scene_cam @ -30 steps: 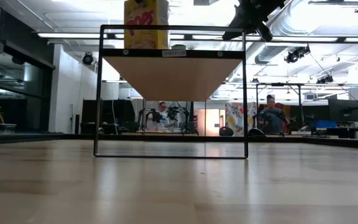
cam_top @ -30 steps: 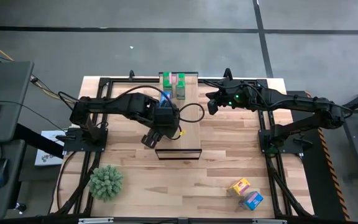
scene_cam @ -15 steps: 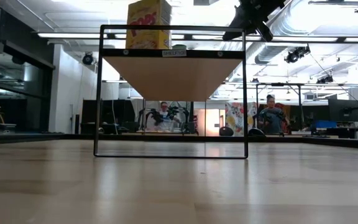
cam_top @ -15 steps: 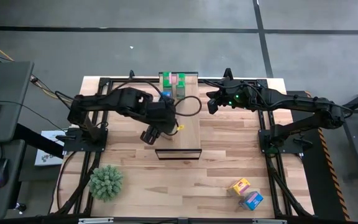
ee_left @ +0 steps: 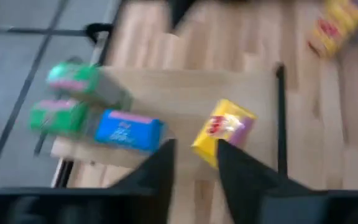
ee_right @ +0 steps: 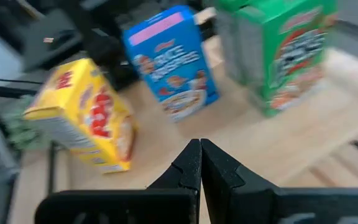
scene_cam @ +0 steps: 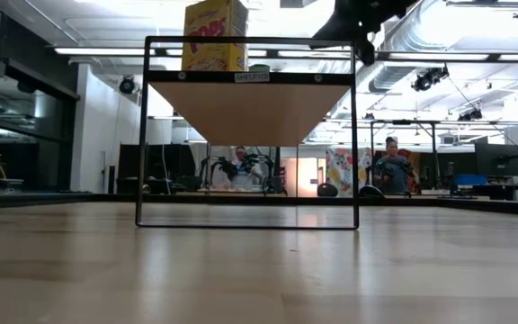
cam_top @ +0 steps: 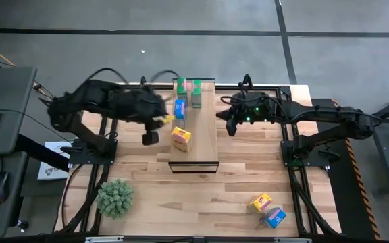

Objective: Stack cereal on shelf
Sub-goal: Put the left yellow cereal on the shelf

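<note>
The shelf is a pale plank raised on a dark frame. On it stand two green cereal boxes, a blue box and a yellow box, which stands upright on its base in the low view. My left gripper is open and empty, left of the shelf; its wrist view looks back at the boxes. My right gripper is shut and empty, just right of the shelf, facing the boxes.
A second yellow box and a second blue box lie on the tabletop at the near right. A spiky green plant ball sits at the near left. People show in the room beyond the table.
My left gripper has drawn back off the shelf toward the table's left edge, leaving the yellow box standing on the plank. My right gripper has shifted a little toward the shelf and the near edge.
</note>
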Controlling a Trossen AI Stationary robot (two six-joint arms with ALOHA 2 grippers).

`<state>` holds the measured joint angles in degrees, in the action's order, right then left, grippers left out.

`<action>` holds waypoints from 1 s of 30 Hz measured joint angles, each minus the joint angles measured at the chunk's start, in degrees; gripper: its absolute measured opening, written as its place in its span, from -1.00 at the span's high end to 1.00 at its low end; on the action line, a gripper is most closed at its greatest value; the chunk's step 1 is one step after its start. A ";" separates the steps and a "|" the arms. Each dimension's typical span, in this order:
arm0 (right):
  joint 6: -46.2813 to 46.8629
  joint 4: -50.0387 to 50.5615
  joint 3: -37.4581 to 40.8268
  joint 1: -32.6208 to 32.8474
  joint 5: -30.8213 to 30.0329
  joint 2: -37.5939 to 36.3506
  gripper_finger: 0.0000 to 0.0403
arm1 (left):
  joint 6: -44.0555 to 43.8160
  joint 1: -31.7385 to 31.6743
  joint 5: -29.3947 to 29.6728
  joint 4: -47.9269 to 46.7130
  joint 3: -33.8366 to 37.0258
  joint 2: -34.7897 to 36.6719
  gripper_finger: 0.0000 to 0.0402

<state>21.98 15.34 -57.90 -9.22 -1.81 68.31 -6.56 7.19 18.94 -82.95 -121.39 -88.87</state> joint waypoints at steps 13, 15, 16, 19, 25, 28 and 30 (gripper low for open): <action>6.05 -19.91 5.74 7.74 2.57 5.04 1.00 | -32.76 13.88 13.54 38.79 51.57 24.84 0.98; 6.07 -20.01 4.70 9.59 0.68 7.27 1.00 | -33.85 14.98 13.38 45.83 58.36 26.76 0.99; 6.13 -19.86 4.15 10.41 -0.53 8.53 1.00 | -34.38 15.43 13.30 48.74 61.26 27.60 1.00; 7.71 -19.20 2.59 12.17 -4.15 11.56 1.00 | -35.15 16.32 12.45 56.74 68.19 30.02 1.00; 10.59 -18.86 -0.23 12.67 -11.86 15.83 1.00 | -30.58 15.55 11.43 66.45 77.12 31.87 1.00; 10.91 -18.94 -1.64 12.22 -12.67 17.41 1.00 | -29.85 13.51 9.77 68.75 78.67 31.77 1.00; 11.02 -19.16 -2.41 12.16 -12.70 18.20 1.00 | -27.81 12.27 9.15 69.95 78.70 31.34 1.00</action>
<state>33.00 -3.82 -60.32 2.94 -14.50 86.52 -34.38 19.46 28.09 -13.01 -42.70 -57.53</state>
